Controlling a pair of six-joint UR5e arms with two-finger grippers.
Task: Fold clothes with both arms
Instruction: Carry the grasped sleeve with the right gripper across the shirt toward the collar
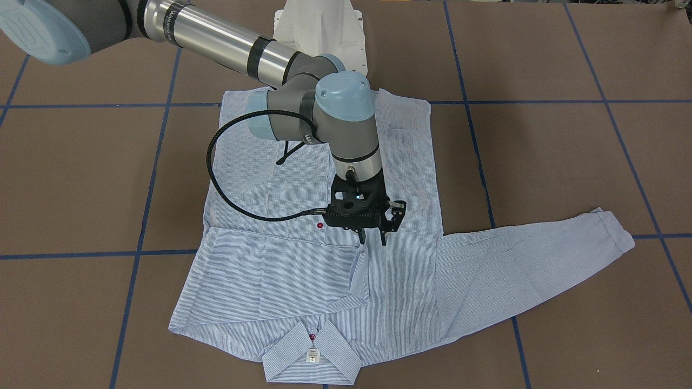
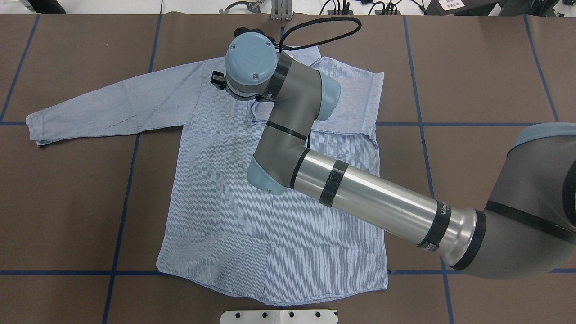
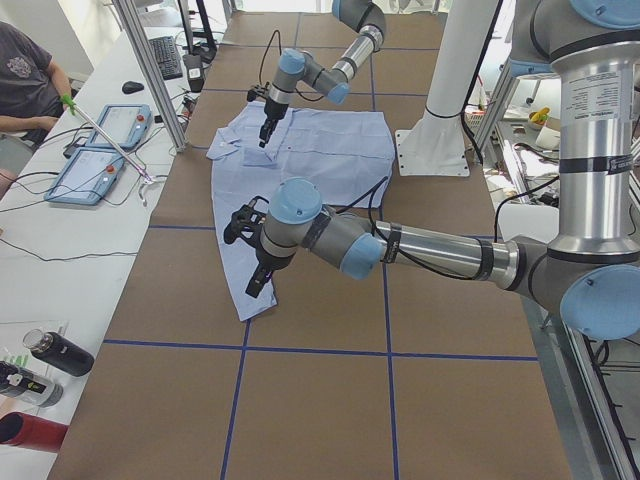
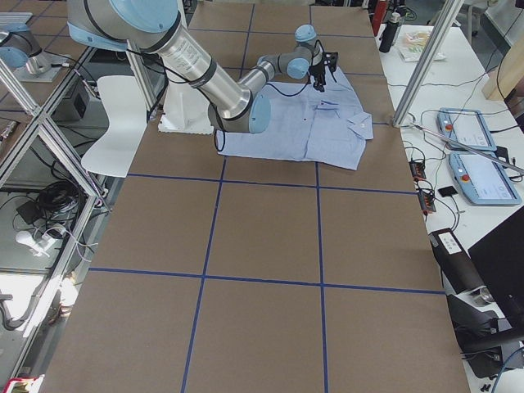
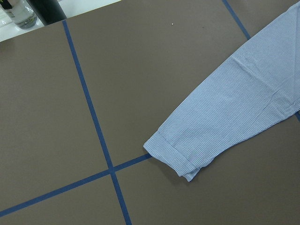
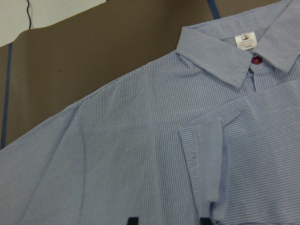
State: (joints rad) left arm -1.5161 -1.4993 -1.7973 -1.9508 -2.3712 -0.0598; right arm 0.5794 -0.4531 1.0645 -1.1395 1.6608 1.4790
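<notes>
Shirt (image 1: pixel 411 281) is lying flat on desk (image 1: pixel 567 162), one sleeve (image 1: pixel 281 281) folded across chest. Right gripper (image 1: pixel 373 239) is hovering just over that cuff (image 1: pixel 359 270), fingers (image 1: pixel 361 236) partly open, empty. Left gripper (image 3: pixel 252 285) fingers: cannot tell. Risking snagging cuff, undoing fold.

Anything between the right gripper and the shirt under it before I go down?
Nothing. In the right wrist view the right gripper, open, looks straight onto bare striped shirt. The folded sleeve's cuff lies just beside one fingertip.
</notes>
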